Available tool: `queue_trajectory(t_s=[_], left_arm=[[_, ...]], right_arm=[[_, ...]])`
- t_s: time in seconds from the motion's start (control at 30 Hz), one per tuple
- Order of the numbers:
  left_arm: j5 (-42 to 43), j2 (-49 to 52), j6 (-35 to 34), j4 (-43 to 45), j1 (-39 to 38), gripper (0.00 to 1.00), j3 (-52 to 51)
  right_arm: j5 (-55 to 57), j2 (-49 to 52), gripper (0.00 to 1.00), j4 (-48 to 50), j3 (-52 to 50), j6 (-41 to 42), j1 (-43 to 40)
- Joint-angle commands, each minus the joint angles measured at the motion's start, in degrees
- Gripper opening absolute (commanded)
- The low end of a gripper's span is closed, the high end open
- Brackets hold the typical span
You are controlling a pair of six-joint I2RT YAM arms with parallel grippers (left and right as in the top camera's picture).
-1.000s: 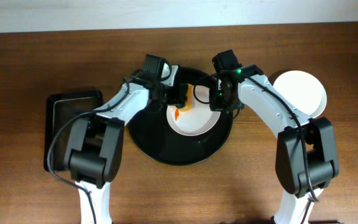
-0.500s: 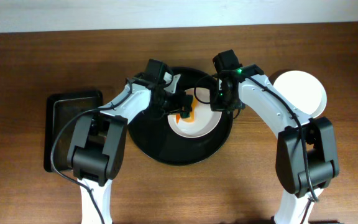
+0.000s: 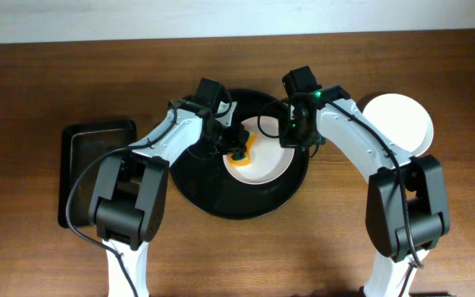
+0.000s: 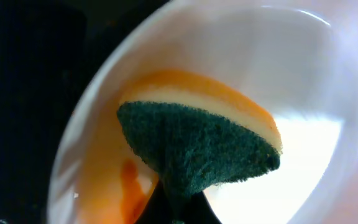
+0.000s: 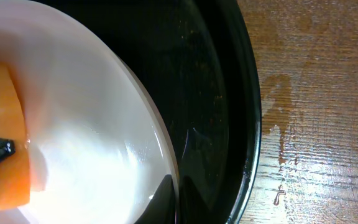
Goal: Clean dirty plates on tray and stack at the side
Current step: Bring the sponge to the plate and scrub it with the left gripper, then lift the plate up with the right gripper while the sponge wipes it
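On the tray (image 3: 195, 188), mid-tabletop (image 3: 56, 66): one plate (image 3: 269, 165), face up in the right half, its far-right rim apparently nipped by the right pincer (image 3: 292, 139), which is narrowed to the rim's thickness, likely so the plate cannot slide under wiping. Left pincer (image 3: 236, 153), closed tight on a sponge (image 3: 247, 142), presses it on the plate's left side by the orange smear (image 4: 129, 183); the sponge is bent, green face toward the wrist, long axis slanting near-left to far-right. Side plate (image 3: 398, 124): on the tabletop right of the tray, apart from it, no smear visible.
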Motion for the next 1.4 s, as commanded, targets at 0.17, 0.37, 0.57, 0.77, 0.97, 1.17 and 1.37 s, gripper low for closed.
queue_trajectory(t_s=[0.17,0.37,0.57,0.77,0.97,1.17,1.37], left_arm=[[-28.7,2.5,-0.3,-5.4,0.1,0.0,0.7],[-31.7,2.5,-0.2,-10.0,0.1,0.0,7.0],[-37.9,2.5,-0.4,-17.2,0.1,0.0,13.4],[-36.9,2.4,-0.4,-18.9,0.2,0.0,13.8],[-21.6,2.4,3.8,-18.6,0.5,0.0,13.8],[-11.1,2.4,5.7,-18.6,3.5,0.0,13.8],[-3.4,1.5,10.7,-18.7,7.5,0.0,13.8]], right_arm=[[0.1,0.1,0.04,-0.3,1.0,0.3,-0.2],[1.6,0.1,0.04,-0.5,1.0,0.3,-0.2],[2.8,0.0,0.04,-1.6,1.0,0.3,-0.2],[5.7,-2.5,0.04,-2.6,1.0,0.3,-0.2],[11.6,-10.4,0.04,-3.7,1.0,-3.0,0.2],[30.0,-16.5,0.04,-5.6,1.0,-7.2,6.4],[50.8,-16.7,0.04,-6.2,1.0,-7.2,16.4]])
